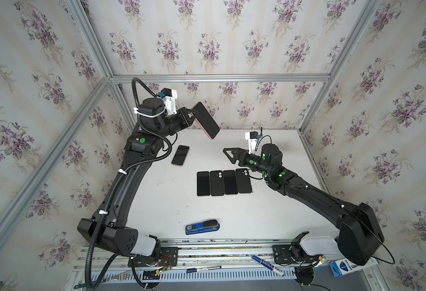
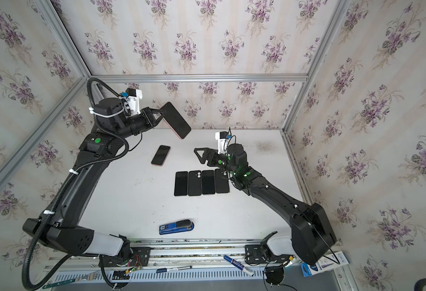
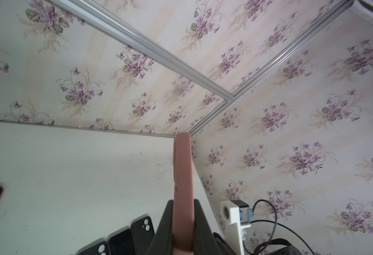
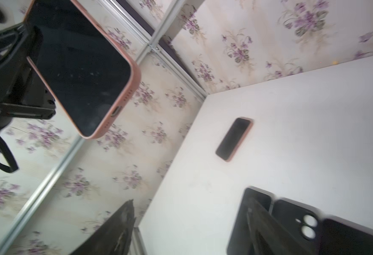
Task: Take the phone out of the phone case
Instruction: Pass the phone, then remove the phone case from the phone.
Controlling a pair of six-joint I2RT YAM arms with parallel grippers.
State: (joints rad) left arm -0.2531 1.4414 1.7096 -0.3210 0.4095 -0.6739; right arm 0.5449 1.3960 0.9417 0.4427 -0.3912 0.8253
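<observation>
On the near side of the row of four black rectangular phones and cases (image 1: 224, 182) lies a blue-and-black stapler (image 1: 202, 226), which plays no part in the task. Over the right end of that row, my right gripper (image 1: 228, 154) stands with its jaws spread and empty, aimed toward the far left. Beyond the row's left end, a second pink-cased phone (image 1: 180, 155) lies flat on the white table (image 1: 270, 214). Farthest of all, high above the table, my left gripper (image 1: 193, 114) pinches one short end of the black-screened phone (image 4: 77, 66) across its thickness, salmon-pink soft case (image 4: 135, 75) on. The long axis of the phone slopes down from that pinch toward my right jaws. The free port end is nearest them but well apart. Judgement: the right arm must approach that free end and work the case rim.
</observation>
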